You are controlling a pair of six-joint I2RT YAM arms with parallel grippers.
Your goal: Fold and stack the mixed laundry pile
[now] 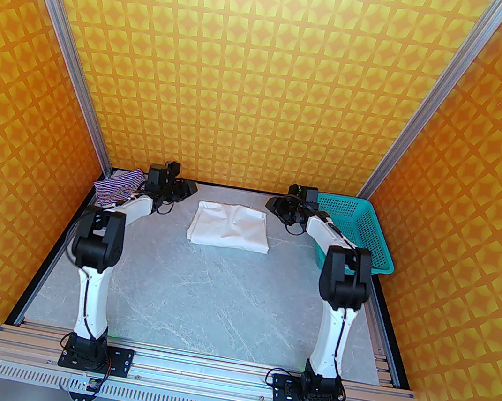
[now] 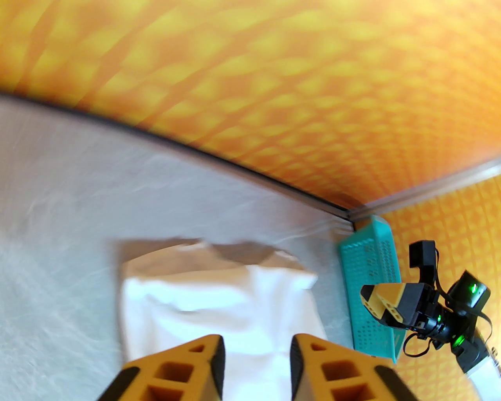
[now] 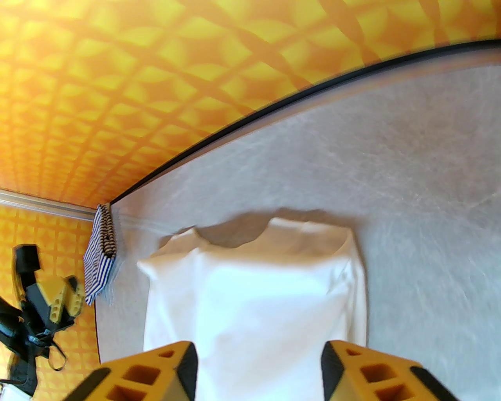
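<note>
Two white-and-black robot arms reach across a grey marbled tabletop [image 1: 215, 303] toward its far edge, flanking a folded white cloth [image 1: 230, 228] that lies flat at 12 o'clock from the tabletop's centre, wrinkled across its far half and squared off along its near edge. The left pincer [image 1: 188, 190] sits at the cloth's 10 o'clock corner and the right pincer [image 1: 273, 207] at its 2 o'clock corner, each just beside the fabric. Seen from the left wrist, the left pincer [image 2: 256, 344] stands open, its yellow fingers [image 2: 184, 368] parted, the white cloth [image 2: 235, 305] showing through the gap and none of it gripped; the right pincer [image 2: 377, 305] appears at 4 o'clock in that view, in front of the teal basket [image 2: 372, 274]. From the right wrist, the right pincer [image 3: 258, 352] is likewise open, jaws well apart over the white cloth [image 3: 250, 297] and clamped on nothing. The small blue-white-red striped garment [image 1: 116, 185] lies folded in the tabletop's far-left corner at 10 o'clock, against the patterned orange wall [image 1: 252, 76] and just behind the left forearm; the right wrist view finds the striped garment [image 3: 100, 258] at 9 o'clock, well apart from the white cloth, with the left pincer [image 3: 64, 299] near it. The teal basket [image 1: 359, 234] stands at 2 o'clock along the right wall, behind the right arm
</note>
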